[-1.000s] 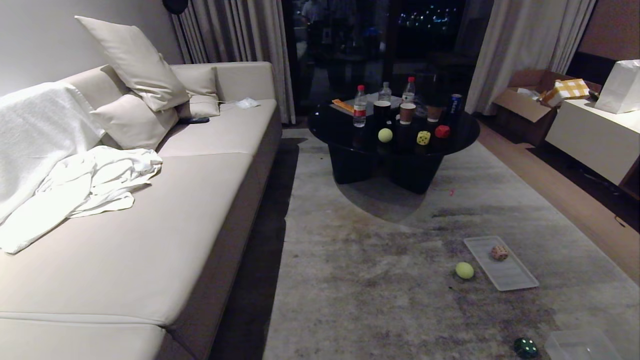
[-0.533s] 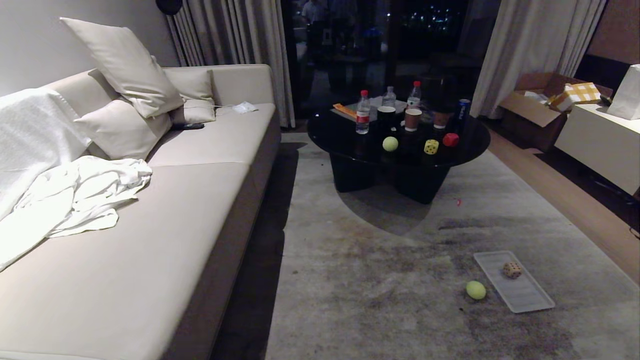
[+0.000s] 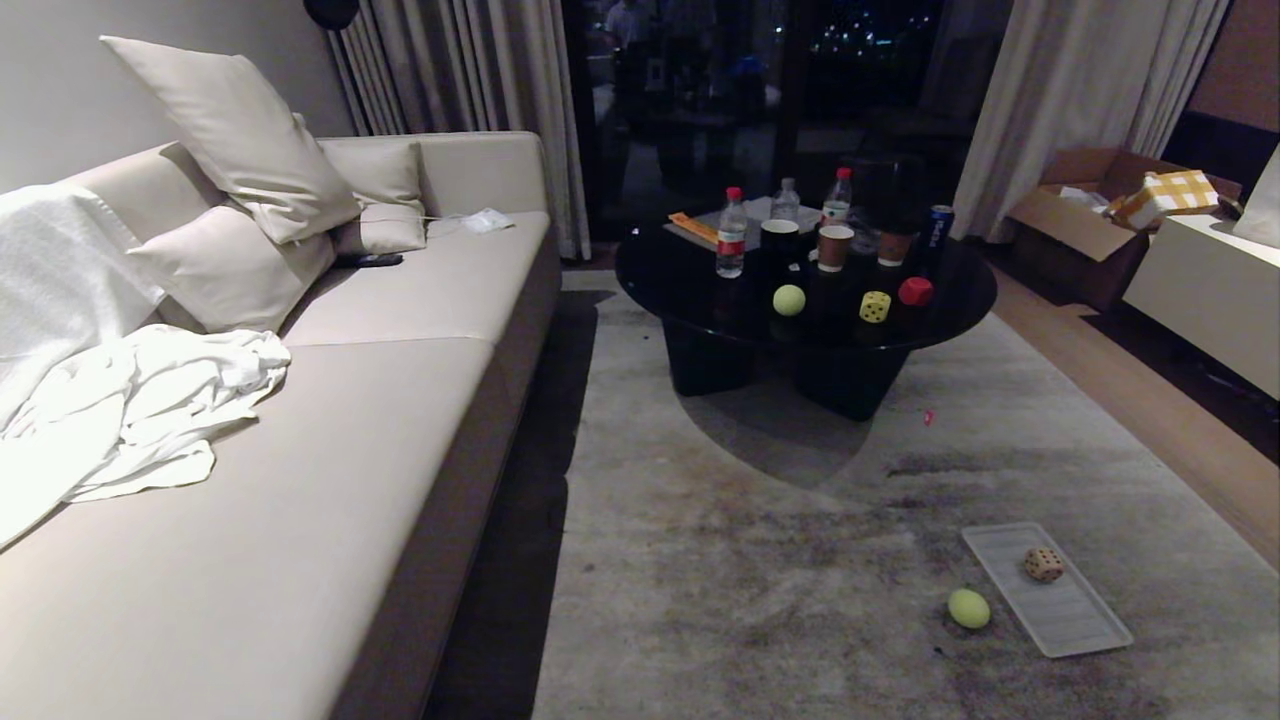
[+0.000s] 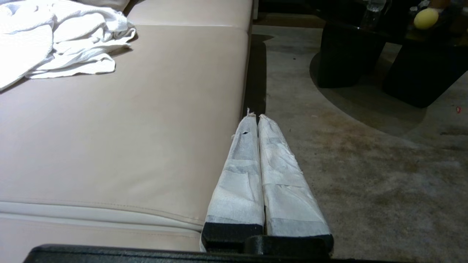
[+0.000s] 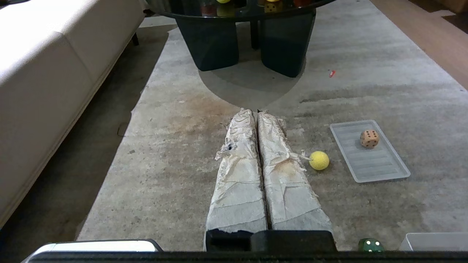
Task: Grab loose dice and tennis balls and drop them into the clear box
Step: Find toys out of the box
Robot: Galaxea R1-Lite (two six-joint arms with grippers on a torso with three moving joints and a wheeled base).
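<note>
Room: dim lounge, grey rug (image 3: 760,600) as landmark.
Tennis ball (image 5: 319,160): on rug beside ribbed panel (image 5: 369,153); light, fuzzy, likely rolls; pinch across middle.
Tan die (image 5: 369,138): on panel; hard, flat faces.
Clear box (image 5: 435,241): rug's near corner.
Left gripper (image 4: 257,116), right gripper (image 5: 256,111): jaws pressed together, empty.

Camera view shifted, dark green die and clear box now outside head view
</note>
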